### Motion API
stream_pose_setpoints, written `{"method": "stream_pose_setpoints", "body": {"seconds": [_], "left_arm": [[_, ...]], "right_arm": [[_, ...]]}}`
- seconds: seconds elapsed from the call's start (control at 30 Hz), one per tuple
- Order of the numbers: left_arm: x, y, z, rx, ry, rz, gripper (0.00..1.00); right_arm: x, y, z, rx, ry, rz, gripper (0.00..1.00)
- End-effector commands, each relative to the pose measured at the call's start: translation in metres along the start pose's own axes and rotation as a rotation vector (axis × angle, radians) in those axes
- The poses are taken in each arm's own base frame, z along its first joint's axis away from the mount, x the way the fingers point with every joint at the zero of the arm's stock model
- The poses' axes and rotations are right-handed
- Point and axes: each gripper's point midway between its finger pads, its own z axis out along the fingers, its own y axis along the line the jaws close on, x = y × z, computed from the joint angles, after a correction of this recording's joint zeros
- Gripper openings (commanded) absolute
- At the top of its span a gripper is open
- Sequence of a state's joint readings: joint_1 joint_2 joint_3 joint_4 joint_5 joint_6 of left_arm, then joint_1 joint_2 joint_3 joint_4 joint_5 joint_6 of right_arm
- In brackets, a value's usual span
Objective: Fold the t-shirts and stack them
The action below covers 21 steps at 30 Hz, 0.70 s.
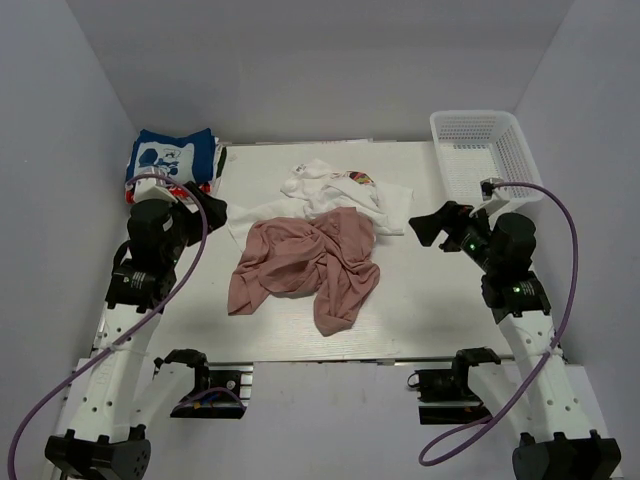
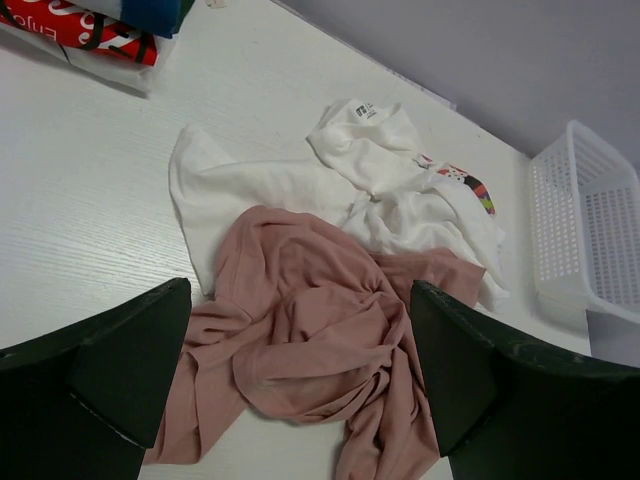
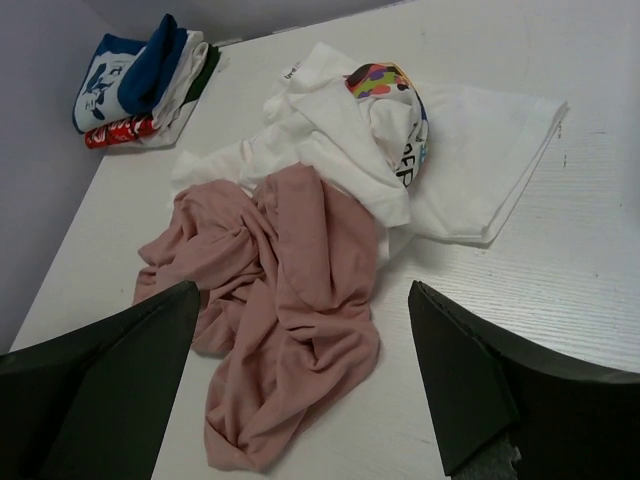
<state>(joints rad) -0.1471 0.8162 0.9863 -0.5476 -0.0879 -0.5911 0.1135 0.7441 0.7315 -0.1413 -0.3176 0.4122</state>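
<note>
Top view: the dusty-pink t-shirt [image 1: 305, 265] is lying crumpled mid-tabletop [image 1: 430, 310], between the left gripper [image 1: 208, 208] and the right gripper [image 1: 430, 225]. Both grippers are standing wide open and holding nothing. Bunched white t-shirts [image 1: 330, 190] are lying just behind the pink one and touching it. A folded stack [image 1: 170, 160] is sitting in the far-left corner, and a white basket [image 1: 480, 150] in the far-right. Bare tabletop is showing on both sides of the heap and along the near edge.

Left wrist view: the open fingers [image 2: 130, 370] are framing the pink t-shirt, which is overlapping a plain white t-shirt [image 2: 250, 190]. The printed white t-shirt [image 2: 400, 160] is lying beyond, with the basket at the right edge.

Right wrist view: the spread fingers [image 3: 480, 390] are bracketing the pink cloth. The printed t-shirt is resting on the plain white one behind it, well apart from the blue-topped stack.
</note>
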Motion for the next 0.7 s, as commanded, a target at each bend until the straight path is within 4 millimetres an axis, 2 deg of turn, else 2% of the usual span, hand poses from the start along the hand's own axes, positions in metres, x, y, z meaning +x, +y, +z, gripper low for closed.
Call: {"method": "stream_pose_setpoints", "body": {"seconds": [0.0, 0.07, 0.1, 0.17, 0.2, 0.23, 0.27, 0.3, 0.37, 0.4, 0.43, 0.47, 0.5, 0.53, 0.57, 0.6, 0.63, 0.67], "left_arm": [[0.002, 0.000, -0.007, 0.008, 0.009, 0.009, 1.00], [-0.001, 0.001, -0.009, 0.000, 0.002, 0.009, 1.00], [-0.001, 0.001, -0.009, 0.000, 0.002, 0.009, 1.00], [0.002, 0.002, -0.007, -0.003, 0.005, 0.009, 1.00], [0.002, 0.002, -0.007, -0.003, 0.006, 0.009, 1.00], [0.006, 0.002, -0.007, -0.003, 0.021, 0.014, 1.00], [0.008, 0.004, -0.008, -0.009, 0.030, 0.014, 1.00], [0.006, 0.003, -0.010, -0.008, 0.029, 0.014, 1.00], [0.003, 0.001, -0.012, -0.006, 0.027, 0.014, 1.00], [0.003, 0.001, -0.012, -0.006, 0.027, 0.014, 1.00], [0.001, -0.001, -0.011, 0.000, 0.017, 0.013, 1.00], [0.001, -0.001, -0.011, 0.000, 0.016, 0.013, 1.00], [0.005, 0.002, -0.010, -0.005, 0.025, 0.014, 1.00], [0.009, 0.004, -0.009, -0.011, 0.034, 0.006, 1.00], [0.009, 0.004, -0.008, -0.012, 0.034, 0.006, 1.00], [0.012, 0.007, -0.007, -0.025, 0.038, -0.002, 1.00], [0.012, 0.007, -0.007, -0.025, 0.038, -0.002, 1.00], [0.012, 0.007, -0.007, -0.025, 0.038, -0.002, 1.00]], "right_arm": [[-0.010, 0.014, -0.010, -0.040, -0.012, -0.028, 0.90], [-0.009, 0.016, -0.009, -0.056, -0.022, -0.021, 0.90], [0.006, 0.011, -0.004, -0.068, 0.005, -0.010, 0.90], [0.007, 0.016, 0.005, -0.125, -0.027, 0.058, 0.90], [0.021, 0.020, 0.011, -0.174, 0.020, 0.062, 0.90], [0.028, 0.028, 0.016, -0.251, 0.060, 0.037, 0.90], [0.027, 0.033, 0.017, -0.281, 0.075, 0.019, 0.90], [0.040, 0.043, 0.022, -0.331, 0.157, 0.002, 0.90], [0.049, 0.040, 0.039, -0.296, 0.217, -0.007, 0.90], [0.059, 0.060, 0.040, -0.345, 0.252, -0.058, 0.90], [0.060, 0.058, 0.046, -0.303, 0.244, -0.075, 0.90], [0.071, 0.056, 0.054, -0.295, 0.272, -0.099, 0.90], [0.093, 0.068, 0.052, -0.313, 0.347, -0.111, 0.90], [0.095, 0.088, 0.053, -0.352, 0.360, -0.148, 0.90], [0.123, 0.079, 0.067, -0.269, 0.433, -0.178, 0.90], [0.126, 0.084, 0.071, -0.263, 0.442, -0.214, 0.90], [0.152, 0.093, 0.074, -0.256, 0.519, -0.262, 0.90], [0.156, 0.098, 0.080, -0.253, 0.533, -0.281, 0.90]]}}
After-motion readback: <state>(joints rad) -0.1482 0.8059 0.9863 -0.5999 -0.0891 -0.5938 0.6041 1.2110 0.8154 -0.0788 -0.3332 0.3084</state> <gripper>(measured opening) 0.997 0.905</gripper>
